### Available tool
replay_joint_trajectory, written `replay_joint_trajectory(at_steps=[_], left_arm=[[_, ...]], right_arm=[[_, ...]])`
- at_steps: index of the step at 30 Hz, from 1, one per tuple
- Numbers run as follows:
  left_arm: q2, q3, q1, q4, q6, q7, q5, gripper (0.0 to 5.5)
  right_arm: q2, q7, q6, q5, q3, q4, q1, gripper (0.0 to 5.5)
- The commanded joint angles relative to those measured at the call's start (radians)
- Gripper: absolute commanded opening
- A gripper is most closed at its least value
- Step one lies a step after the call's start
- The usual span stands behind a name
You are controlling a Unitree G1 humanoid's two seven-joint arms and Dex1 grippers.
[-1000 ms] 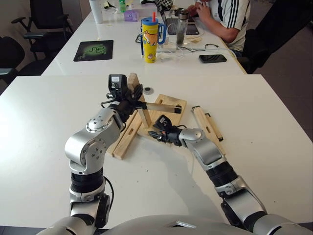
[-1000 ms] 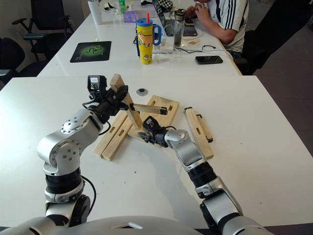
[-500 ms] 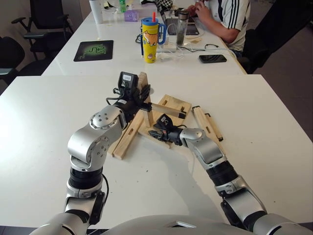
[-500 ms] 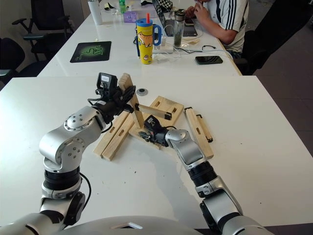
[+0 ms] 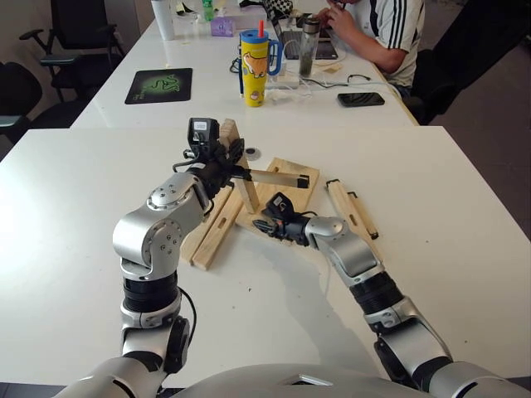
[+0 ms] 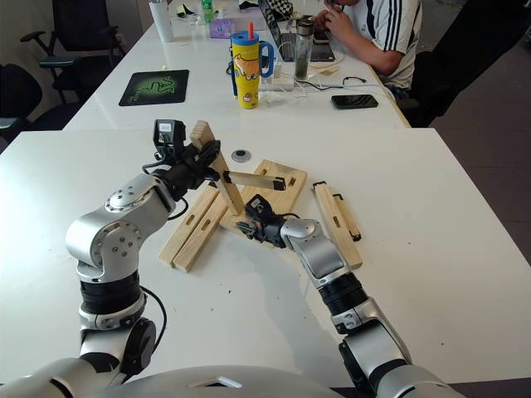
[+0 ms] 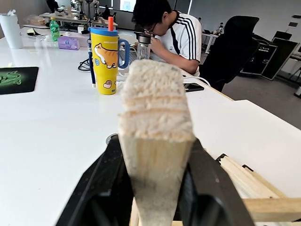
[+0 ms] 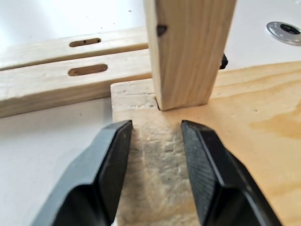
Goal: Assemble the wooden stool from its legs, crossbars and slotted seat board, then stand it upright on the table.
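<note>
Stool parts are spread over the white table [image 5: 448,215], and nothing stands as a unit yet. Seat board [image 8: 263,117] lies near the table's middle. Two loose legs [image 5: 212,228] lie side by side just beside its left edge, and two further pieces [image 5: 353,207] lie just beside its right edge. One leg [image 5: 245,192] stands on the board's near left corner, leaning slightly. A crossbar [image 5: 274,177] projects from its side over the board.

Left gripper [image 7: 155,197] is clamped on that leg's upper end. Right gripper [image 8: 157,174] straddles the board's near edge just in front of the leg's foot. Its fingers are part open at the board, and contact is not plain.

Assessment: first-leg fitting is in hand, early in the job. The next move calls for squaring the leg upright and pressing its foot home while the board is held steady.
</note>
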Motion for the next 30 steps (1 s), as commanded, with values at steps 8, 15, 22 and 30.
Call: replay_joint_trajectory(at_steps=[8, 15, 22, 30], left_arm=[[-0.047, 0.111, -0.181, -0.032, -0.089, -0.017, -0.025, 1.04], [-0.113, 0.264, -0.191, 0.029, -0.046, 0.064, -0.083, 1.04], [-0.011, 0.063, -0.199, -0.063, -0.043, -0.028, -0.016, 1.04], [0.039, 0.007, -0.203, -0.056, -0.082, -0.056, 0.067, 1.04]], right_arm=[[-0.032, 0.009, 0.158, -0.006, 0.066, 0.148, 0.128, 1.93], [-0.029, 0.008, 0.162, -0.001, 0.065, 0.151, 0.126, 1.93], [-0.027, 0.005, 0.159, 0.003, 0.063, 0.157, 0.124, 1.93], [-0.005, -0.037, 0.069, 0.020, 0.003, 0.128, 0.127, 1.93]])
